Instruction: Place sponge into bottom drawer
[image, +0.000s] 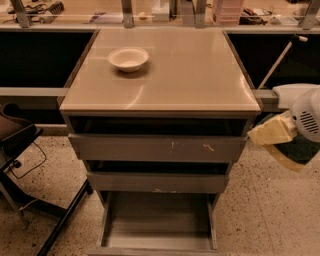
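Observation:
The yellow sponge (272, 131) hangs in the air at the right of the cabinet, level with the top drawer front. My gripper (271, 140) comes in from the right edge under a white arm housing (306, 112) and is shut on the sponge, with one yellowish finger (286, 160) curving below it. The bottom drawer (157, 225) is pulled open at the foot of the cabinet, its plain grey inside showing nothing in it. The sponge is to the right of and well above this drawer.
A round white bowl (128, 58) sits on the beige cabinet top (200, 75). The two upper drawers (157, 148) (157, 182) stand slightly ajar. A dark chair with a metal leg (20, 145) is at the left. A cluttered counter (160, 10) runs behind.

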